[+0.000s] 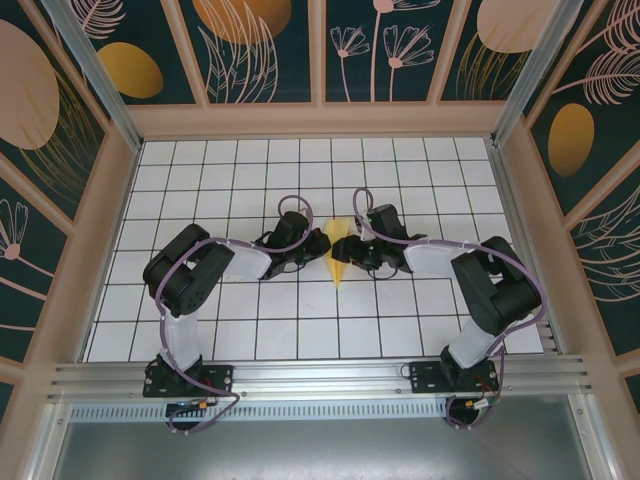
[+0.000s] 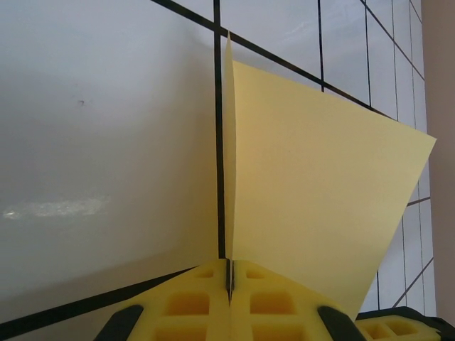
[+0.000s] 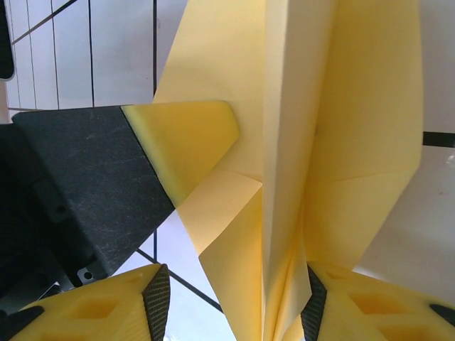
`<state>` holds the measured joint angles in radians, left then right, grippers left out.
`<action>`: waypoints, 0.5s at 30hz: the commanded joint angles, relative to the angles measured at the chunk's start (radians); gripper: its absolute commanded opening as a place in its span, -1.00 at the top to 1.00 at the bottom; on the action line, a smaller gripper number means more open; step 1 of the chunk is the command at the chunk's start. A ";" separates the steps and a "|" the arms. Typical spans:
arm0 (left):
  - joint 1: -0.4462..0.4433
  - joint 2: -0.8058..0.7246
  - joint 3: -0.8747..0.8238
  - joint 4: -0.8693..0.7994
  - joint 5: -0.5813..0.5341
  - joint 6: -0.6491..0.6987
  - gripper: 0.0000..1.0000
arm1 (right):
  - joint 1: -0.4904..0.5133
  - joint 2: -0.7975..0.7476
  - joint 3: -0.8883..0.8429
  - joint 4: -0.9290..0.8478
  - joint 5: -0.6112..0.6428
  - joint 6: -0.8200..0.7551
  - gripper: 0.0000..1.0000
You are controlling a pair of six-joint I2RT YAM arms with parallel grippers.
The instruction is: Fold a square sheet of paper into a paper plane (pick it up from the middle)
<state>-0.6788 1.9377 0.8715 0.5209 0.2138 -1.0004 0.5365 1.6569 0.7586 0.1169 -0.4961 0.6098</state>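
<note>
Paper plane (image 1: 340, 268), white gridded table (image 1: 250, 170), floral walls (image 1: 260, 50)

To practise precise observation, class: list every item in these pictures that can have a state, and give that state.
thin yellow paper sheet: folded into creased layers with a pointed end.
left hand: shut, pinching the sheet's edge.
right hand: open, fingers apart on either side of the sheet's centre fold.

Left tool (image 2: 229, 288) clamped shut; right tool (image 3: 234, 309) jaws parted.
</note>
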 commanded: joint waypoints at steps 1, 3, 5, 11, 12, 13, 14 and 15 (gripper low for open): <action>0.008 0.014 0.015 0.024 0.019 -0.009 1.00 | 0.005 0.033 0.018 -0.010 0.012 0.004 -0.01; 0.009 0.011 0.013 0.025 0.022 -0.010 1.00 | 0.025 0.047 0.031 -0.022 0.029 0.004 0.07; 0.008 0.012 0.012 0.027 0.025 -0.011 1.00 | 0.030 0.062 0.046 -0.038 0.046 0.002 0.12; 0.007 0.011 0.012 0.030 0.030 -0.012 1.00 | 0.041 0.100 0.085 -0.075 0.088 0.005 0.21; 0.007 0.008 0.012 0.028 0.030 -0.012 1.00 | 0.043 0.105 0.090 -0.082 0.093 0.005 0.25; 0.007 0.007 0.012 0.024 0.026 -0.010 1.00 | 0.042 0.109 0.097 -0.094 0.103 0.007 0.29; 0.007 0.003 0.012 0.017 0.024 -0.009 1.00 | 0.042 0.111 0.101 -0.107 0.115 0.008 0.35; 0.008 0.000 0.012 0.011 0.020 -0.007 1.00 | 0.043 0.113 0.108 -0.125 0.132 0.007 0.42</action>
<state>-0.6788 1.9381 0.8711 0.5209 0.2283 -1.0008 0.5724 1.7538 0.8330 0.0513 -0.4156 0.6136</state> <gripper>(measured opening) 0.067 0.311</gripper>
